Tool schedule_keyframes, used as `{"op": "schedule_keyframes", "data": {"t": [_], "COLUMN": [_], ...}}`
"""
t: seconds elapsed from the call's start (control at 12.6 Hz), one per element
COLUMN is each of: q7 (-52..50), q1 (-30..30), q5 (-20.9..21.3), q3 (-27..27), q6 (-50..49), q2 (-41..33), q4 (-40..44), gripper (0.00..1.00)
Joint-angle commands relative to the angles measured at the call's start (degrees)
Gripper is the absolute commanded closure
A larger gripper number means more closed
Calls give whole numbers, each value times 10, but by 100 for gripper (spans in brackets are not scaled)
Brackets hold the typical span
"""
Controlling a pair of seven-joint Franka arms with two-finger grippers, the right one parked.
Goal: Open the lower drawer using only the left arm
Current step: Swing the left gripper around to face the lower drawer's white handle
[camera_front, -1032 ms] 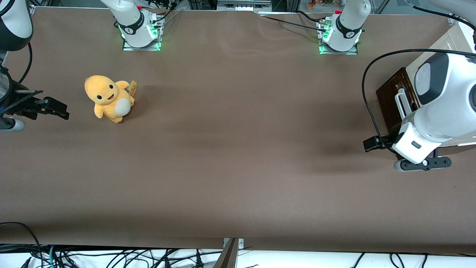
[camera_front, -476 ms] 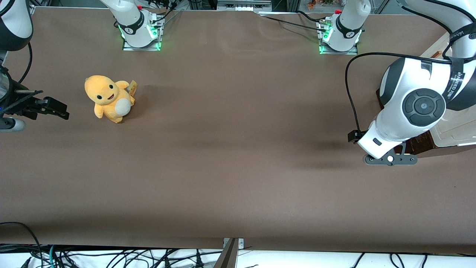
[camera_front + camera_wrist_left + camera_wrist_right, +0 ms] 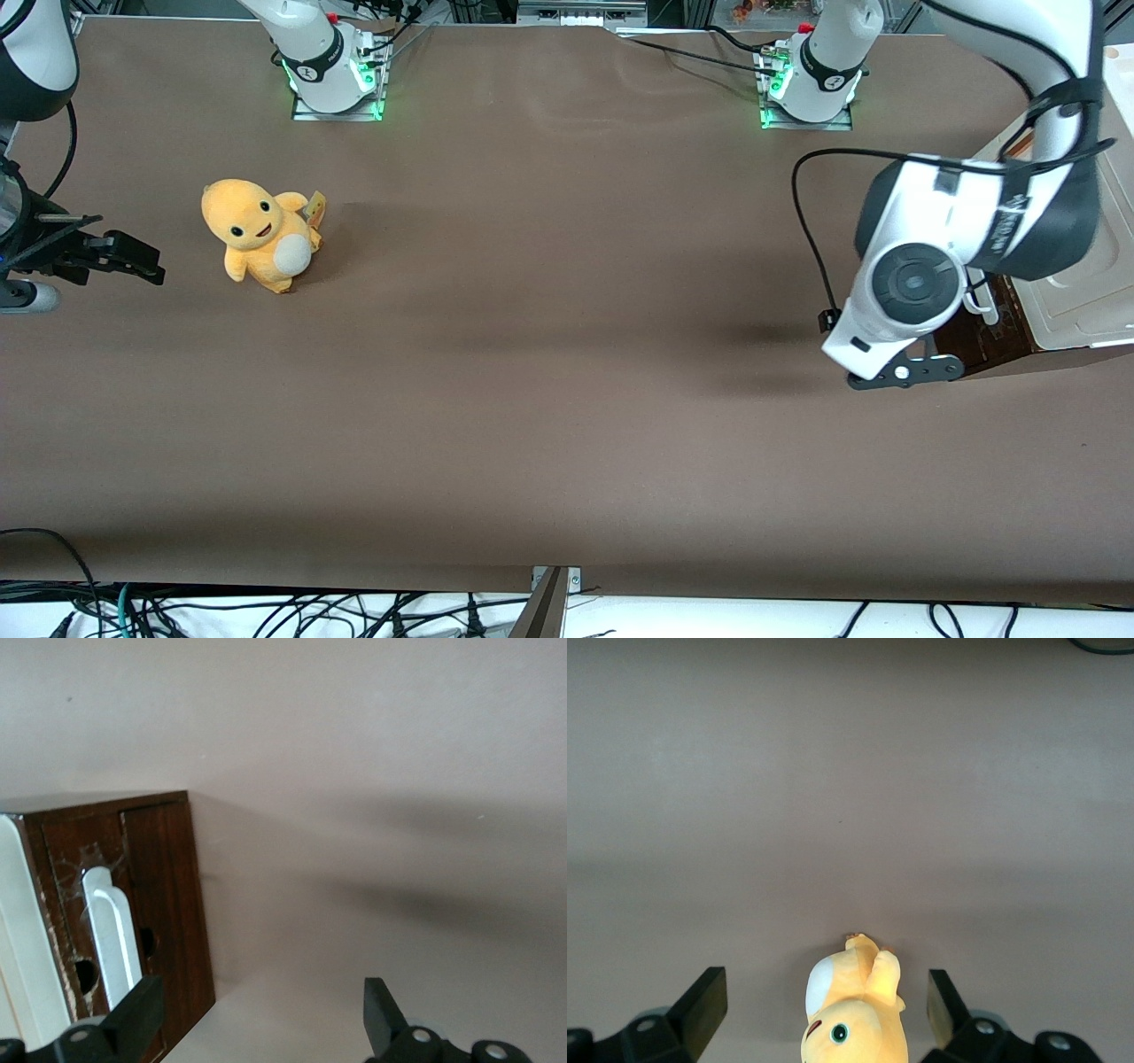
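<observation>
**Tool spread wide beside the drawer handle, no grip yet**

The lower drawer (image 3: 985, 341) sits at mid-height of the front frame, at the working arm's end of the table (image 3: 532, 416). Only a strip of its dark brown front shows there, under the cream cabinet (image 3: 1085, 306) and mostly covered by the left arm (image 3: 961, 235). In the wrist view the drawer front (image 3: 164, 904) and its white loop handle (image 3: 111, 935) are plain to see. The drawer looks shut or nearly so.

The tool (image 3: 257, 1023) is released, fingers (image 3: 133, 1014) wide apart. It hangs well above bare table just beside the drawer front. One finger is close to the handle, but nothing sits between the fingers and nothing is touched.

Handling, as a judgement:
- The wood front is stiff, scuffed and not fragile.
- The drawer is shallow, so probably light, and should slide on a straight pull.
- The small cabinet may drag along if the pull is jerky or off-axis.
- The handle is smooth, rigid and slim, and may slip under a weak pinch.
- Best hold: fingers across the middle of the loop, or one finger hooked through it, then a pull square to the front.

An orange plush toy (image 3: 257, 235) lies well apart toward the parked arm's end, not in the way.
</observation>
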Motion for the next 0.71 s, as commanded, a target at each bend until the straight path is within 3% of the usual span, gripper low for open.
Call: {"op": "schedule_keyframes", "data": {"t": [0.0,0.63], "q7": [-22,-164], "q1": [-9,-39], "q5": [37,162], "q3": [3,3], "q6": [-22,-75], "q2": [12,72], "q4": [0,-48], "gripper": [0,0]}}
